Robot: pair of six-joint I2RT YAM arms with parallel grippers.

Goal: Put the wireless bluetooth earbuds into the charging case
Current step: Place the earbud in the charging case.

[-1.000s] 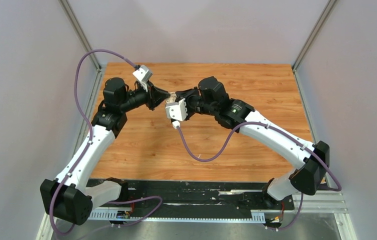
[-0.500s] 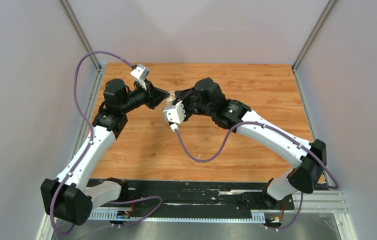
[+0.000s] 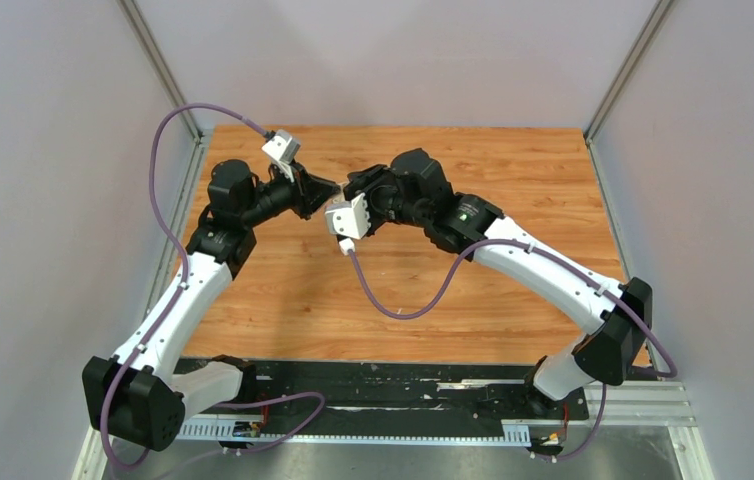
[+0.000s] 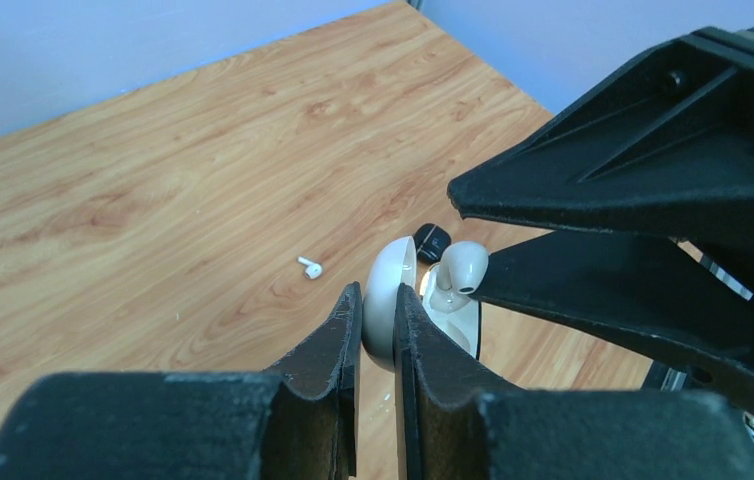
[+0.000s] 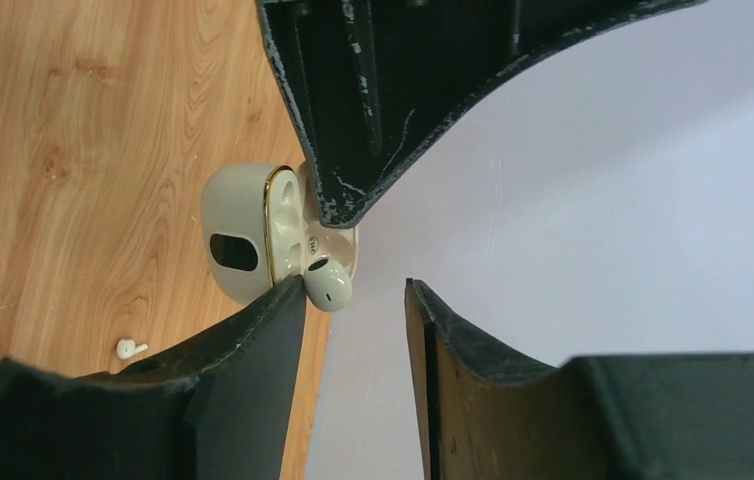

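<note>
My left gripper (image 4: 378, 292) is shut on the lid of an open white charging case (image 4: 390, 300) and holds it above the table. One white earbud (image 4: 463, 268) stands in the case's body, head sticking out. In the right wrist view the same earbud (image 5: 328, 283) touches the tip of one finger of my right gripper (image 5: 353, 290), which is open around it. The case (image 5: 238, 235) shows there too. In the top view the left gripper (image 3: 327, 188) and the right gripper (image 3: 351, 187) meet tip to tip, hiding the case. A second white earbud (image 4: 310, 266) lies loose on the table.
A small black object (image 4: 431, 240) lies on the wooden table (image 3: 513, 170) behind the case; I cannot tell whether it is a bud or a case. The loose white earbud also shows in the right wrist view (image 5: 131, 348). Grey walls close in the table.
My right arm has barely moved. The left arm has barely moved and still holds the case.
</note>
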